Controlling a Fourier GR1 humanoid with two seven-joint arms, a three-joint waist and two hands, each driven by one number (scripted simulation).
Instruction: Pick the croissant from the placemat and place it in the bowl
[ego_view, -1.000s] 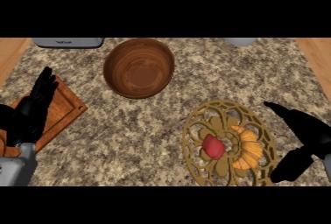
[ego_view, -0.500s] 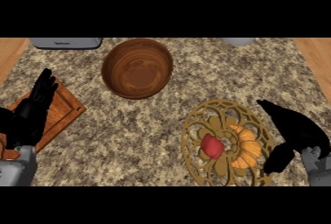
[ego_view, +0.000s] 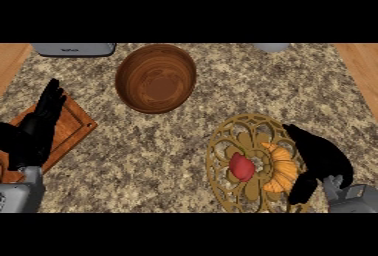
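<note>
Lower right of the frame: the right hand (ego_view: 322, 159), fingers and thumb spread apart, flanks the right edge of the croissant (ego_view: 280, 169) on the gold placemat (ego_view: 220, 146), possibly touching. Wooden bowl (ego_view: 156, 77) upper centre; left hand (ego_view: 35, 131) rests straight-fingered at left.

right robot hand (ego_view: 319, 159) moved in from well right of the croissant (ego_view: 279, 167), now against its right edge, fingers at its upper end, thumb at its lower
</note>
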